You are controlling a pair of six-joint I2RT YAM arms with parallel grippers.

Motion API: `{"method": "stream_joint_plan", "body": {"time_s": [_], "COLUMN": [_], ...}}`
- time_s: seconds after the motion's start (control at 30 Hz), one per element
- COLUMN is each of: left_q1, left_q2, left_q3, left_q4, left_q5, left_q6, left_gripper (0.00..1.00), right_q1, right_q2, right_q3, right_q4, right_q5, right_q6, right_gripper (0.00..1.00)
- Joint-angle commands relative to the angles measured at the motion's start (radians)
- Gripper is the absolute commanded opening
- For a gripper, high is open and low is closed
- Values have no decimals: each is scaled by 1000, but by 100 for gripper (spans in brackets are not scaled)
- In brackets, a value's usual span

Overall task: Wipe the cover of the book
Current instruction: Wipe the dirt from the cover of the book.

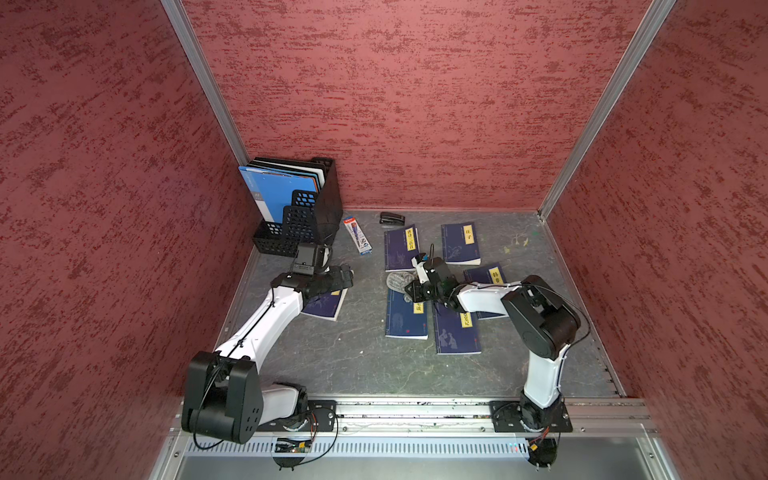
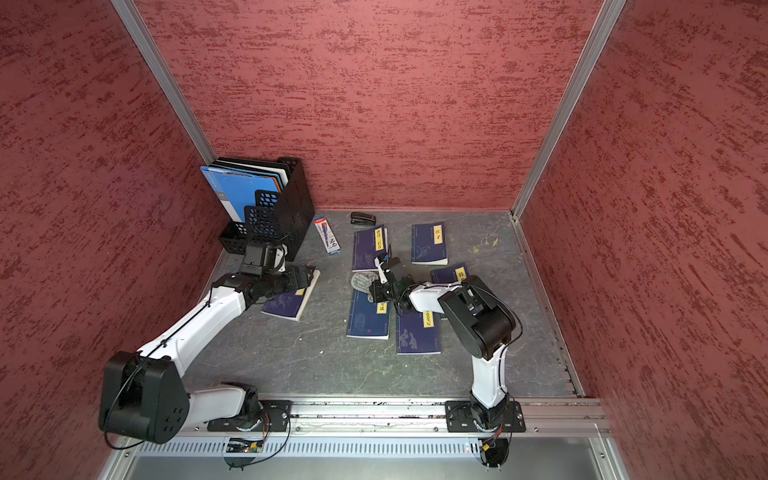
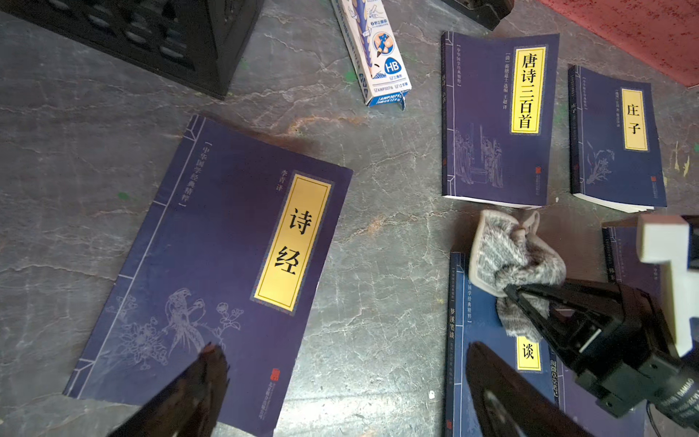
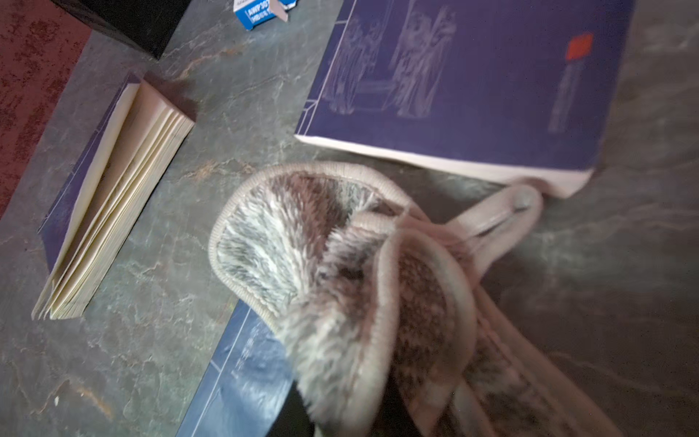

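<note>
- R gripper (image 3: pixel 508 291) is nearly closed, pinching a bunched grey cloth (image 3: pixel 514 257). The cloth sits on the far edge of the lighter-blue book (image 1: pixel 403 322) and spills onto the table (image 1: pixel 332 365) toward the Tang-poems book (image 3: pixel 499 113). My guess: the blue one is the target.
- Risk 1: the pinch looks to be on one fold only. Drag friction could pull the cloth out of the jaws mid-stroke.
- Risk 2: nothing pins the blue book. It's a thin paperback on a smooth slab, so a stroke may just shove it into the neighbour book (image 1: pixel 455 336), which lies just beside it under the R arm.
- Risk 3: the cloth's hanging loop (image 4: pixel 503 212) lies right at the Tang-poems book's corner and looks to be touching it. It could snag & drag that book.
- Risk 4: most of the cloth is bunched ahead of the tips. If I press down too hard, bare fingertips may scrape the cover instead of fabric.
- L gripper (image 3: pixel 344 347) has jaws wide apart, nothing held, one finger over the Shijing book (image 3: pixel 212 265). Can't tell if it touches. It's well apart from the blue book, so no bracing there.
- If I bring L over to hold the book, the arms get close & could collide.
- R wrist view is blurred, so I can't tell how much cloth is actually on the cover.
</note>
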State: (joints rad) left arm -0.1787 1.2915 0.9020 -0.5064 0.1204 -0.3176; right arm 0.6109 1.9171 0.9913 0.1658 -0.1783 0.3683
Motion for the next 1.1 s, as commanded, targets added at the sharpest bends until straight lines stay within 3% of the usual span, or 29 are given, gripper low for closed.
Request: {"method": "stream_joint_plan", "body": {"time_s": [0.0, 0.4, 0.53, 0.93, 1.07], "left_q1": [-11, -21, -24, -39, -44], "left_q2": [6, 45, 54, 43, 55], "left_q3": [47, 72, 78, 78, 73], "left_q4": [-12, -4, 2, -8, -2], "left_q5": [-22, -30, -32, -26, -22], "left_q6": [3, 14, 15, 11, 12], "left_gripper": [100, 100, 100, 100, 100], "right_q1": [7, 232, 228, 4, 18], "right_q2": [2, -246, -256, 16, -37], "right_q3": [-55, -362, -378, -80, -115], "right_q4": [-161, -176, -172, -162, -168], "right_q5": [46, 13, 47, 124, 83], "right_q6": [-38, 171, 172, -12, -19], "right_gripper": [18, 18, 19, 19, 19]}}
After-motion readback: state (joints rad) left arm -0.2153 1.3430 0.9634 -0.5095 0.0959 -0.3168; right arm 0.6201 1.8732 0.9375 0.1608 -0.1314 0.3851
